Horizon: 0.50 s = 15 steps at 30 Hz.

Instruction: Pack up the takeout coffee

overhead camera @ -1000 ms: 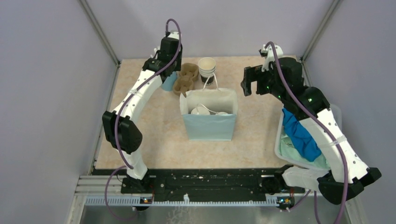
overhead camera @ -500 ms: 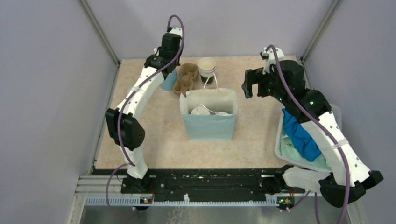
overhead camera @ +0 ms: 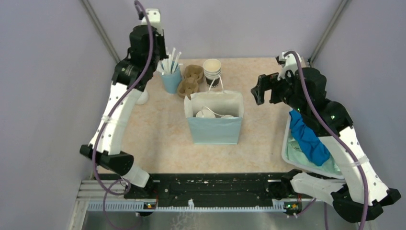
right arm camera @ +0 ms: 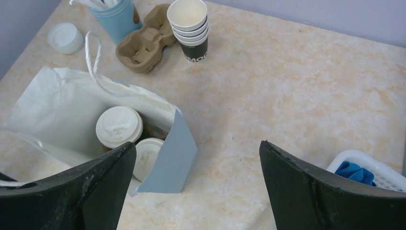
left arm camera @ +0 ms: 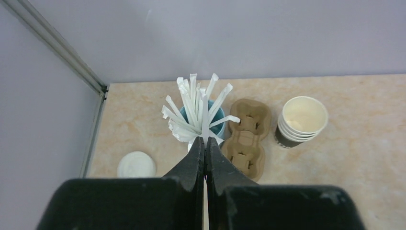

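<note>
Left gripper (left arm camera: 205, 143): pressed shut tip to tip, raised high over the straws; on a blunt descent, liable to knock the bundle or tip its cup.
Straws (left arm camera: 194, 108): splayed loose in the blue cup (left arm camera: 216, 115); easy to scatter, or to come out in a clump on a pull at one.
Carrier (left arm camera: 246, 139): right up against the blue cup; likely to be shoved along by any push there.
Empty cups (left arm camera: 301, 120): stacked just beside the carrier, tall and light; could topple from a passing brush.
Bag (overhead camera: 215, 129): upright mid-table, mouth open, soft-walled; could fold or slide under a careless drop from above.
Coffee (right arm camera: 119, 127): two lidded cups already inside the bag, side by side; risk of a popped lid or a spill from anything pressed down hard on top.
Right gripper (right arm camera: 197, 146): spread wide, holding nothing, hovering to the right of the bag; could snag the handle loop (right arm camera: 93, 52) on a reach inside.
Hidden, loose lid (left arm camera: 137, 165): on the table left of the blue cup; single or stacked, unclear.
Hidden, shut tips: one white straw running into them, pinched or merely behind, not possible to tell.
Hidden, bag: cup bodies below the lids and the bag floor out of sight.
Hidden, bin (overhead camera: 293, 162): far right, partly covered by the arm; contents under the blue cloth (overhead camera: 306, 139) hard to make out.
</note>
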Each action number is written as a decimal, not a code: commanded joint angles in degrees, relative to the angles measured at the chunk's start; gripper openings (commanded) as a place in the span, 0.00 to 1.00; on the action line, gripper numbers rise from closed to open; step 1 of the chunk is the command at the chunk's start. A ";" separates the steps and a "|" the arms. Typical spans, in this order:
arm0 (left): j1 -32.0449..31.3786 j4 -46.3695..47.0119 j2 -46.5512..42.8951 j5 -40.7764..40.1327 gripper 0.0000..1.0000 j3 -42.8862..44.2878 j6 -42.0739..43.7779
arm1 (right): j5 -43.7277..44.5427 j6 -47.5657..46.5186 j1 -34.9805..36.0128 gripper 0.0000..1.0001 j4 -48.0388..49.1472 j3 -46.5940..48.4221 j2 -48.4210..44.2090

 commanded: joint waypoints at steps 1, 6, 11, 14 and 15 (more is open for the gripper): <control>-0.04 -2.39 -8.69 8.02 0.00 -0.03 -3.94 | -1.97 1.35 -0.39 0.99 1.15 -1.49 -3.00; -0.04 -5.83 -17.08 26.92 0.00 -0.86 -5.30 | -1.06 2.40 -0.36 0.99 -0.89 -2.15 -4.46; 0.01 -10.60 -23.65 42.39 0.00 -1.05 -5.82 | 1.39 4.21 -0.34 0.99 -4.61 -0.42 -5.24; -0.04 -15.43 -25.00 46.64 0.00 0.78 -5.36 | 2.58 6.20 -0.31 0.99 -7.36 2.91 -5.15; -0.02 -16.98 -25.43 47.57 0.00 1.24 -5.08 | 2.79 6.68 -0.31 0.99 -8.29 4.08 -5.10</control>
